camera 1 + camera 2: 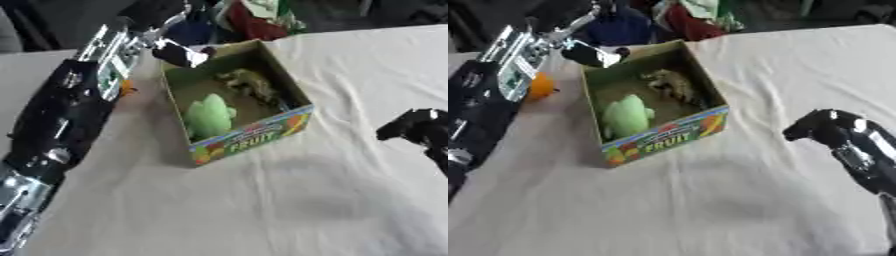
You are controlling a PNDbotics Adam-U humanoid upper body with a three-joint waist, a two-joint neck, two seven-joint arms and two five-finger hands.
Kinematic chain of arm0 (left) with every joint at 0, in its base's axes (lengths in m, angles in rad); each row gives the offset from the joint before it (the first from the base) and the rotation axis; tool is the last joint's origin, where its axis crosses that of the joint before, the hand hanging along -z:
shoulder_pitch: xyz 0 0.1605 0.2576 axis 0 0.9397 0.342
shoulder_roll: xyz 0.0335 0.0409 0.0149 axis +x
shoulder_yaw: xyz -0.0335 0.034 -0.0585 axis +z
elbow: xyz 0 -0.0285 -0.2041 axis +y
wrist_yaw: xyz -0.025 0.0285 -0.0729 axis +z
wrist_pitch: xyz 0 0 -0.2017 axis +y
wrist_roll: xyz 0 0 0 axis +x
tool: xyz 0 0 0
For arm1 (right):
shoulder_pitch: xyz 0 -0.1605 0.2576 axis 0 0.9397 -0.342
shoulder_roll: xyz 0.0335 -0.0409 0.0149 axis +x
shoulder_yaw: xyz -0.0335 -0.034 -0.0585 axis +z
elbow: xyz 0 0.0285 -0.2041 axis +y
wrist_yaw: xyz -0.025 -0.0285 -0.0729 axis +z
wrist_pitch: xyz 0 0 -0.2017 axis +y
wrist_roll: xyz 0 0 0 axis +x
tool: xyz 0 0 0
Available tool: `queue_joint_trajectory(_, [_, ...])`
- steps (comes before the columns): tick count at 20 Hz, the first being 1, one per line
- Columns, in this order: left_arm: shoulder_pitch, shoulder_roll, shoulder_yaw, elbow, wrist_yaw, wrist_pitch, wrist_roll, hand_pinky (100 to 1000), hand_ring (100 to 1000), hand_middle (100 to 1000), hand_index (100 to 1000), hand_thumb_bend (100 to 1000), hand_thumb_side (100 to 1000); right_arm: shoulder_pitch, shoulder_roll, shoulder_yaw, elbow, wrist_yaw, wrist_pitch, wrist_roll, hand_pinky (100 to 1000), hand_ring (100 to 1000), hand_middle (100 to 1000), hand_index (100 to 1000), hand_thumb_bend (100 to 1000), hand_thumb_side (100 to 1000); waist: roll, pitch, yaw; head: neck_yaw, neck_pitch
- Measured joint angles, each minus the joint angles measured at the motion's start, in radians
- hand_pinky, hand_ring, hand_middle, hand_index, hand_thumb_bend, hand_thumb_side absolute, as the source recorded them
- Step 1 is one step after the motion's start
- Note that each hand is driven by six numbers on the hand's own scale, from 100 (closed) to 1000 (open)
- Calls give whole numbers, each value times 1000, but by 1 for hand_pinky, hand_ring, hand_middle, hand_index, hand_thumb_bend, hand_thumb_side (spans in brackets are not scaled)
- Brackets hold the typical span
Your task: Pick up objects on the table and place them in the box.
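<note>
Two toys in the box, both hands out of it.
An orange thing peeks beside the left arm; left hand (fingers unreadable) hangs over the rim of the box, marked "FRUIT", holding a green toy and brownish one; right hand clenched, empty, above the cloth.

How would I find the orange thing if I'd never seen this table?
Find the open cardboard box with FRUIT printed on its front, standing on the white cloth. Look just outside its left wall, beside the robot's left arm. The small round orange thing sits there on the cloth, unlike the green toy inside.
</note>
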Motion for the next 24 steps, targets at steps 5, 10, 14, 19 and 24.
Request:
queue_joint_trajectory(5, [39,58,29,7,13,32,-32,650,569,553,745,415,345,8,-5,-3,4,4,0,-4,726,721,608,729,100,635,-6,-7,36,-6,0])
queue_joint_trajectory(10, [65,62,50,82,-37,48,-36,650,573,558,748,425,358,14,-6,-6,5,5,-3,-7,726,722,608,729,100,638,-18,-8,59,-6,0])
queue_joint_trajectory(14, [67,62,68,159,-88,58,-30,651,577,567,752,428,366,14,-6,-7,5,5,-4,-8,726,722,608,729,100,638,-23,-8,64,-5,0])
queue_joint_trajectory(19, [68,61,90,256,-137,68,-14,653,584,573,751,449,369,18,-6,-7,5,5,-6,-7,726,722,608,729,100,641,-32,-8,63,-5,0])
queue_joint_trajectory(24, [72,58,98,312,-170,64,1,655,587,579,757,487,374,21,-6,-7,9,5,-8,-8,726,722,609,729,100,644,-33,-8,56,-5,0])
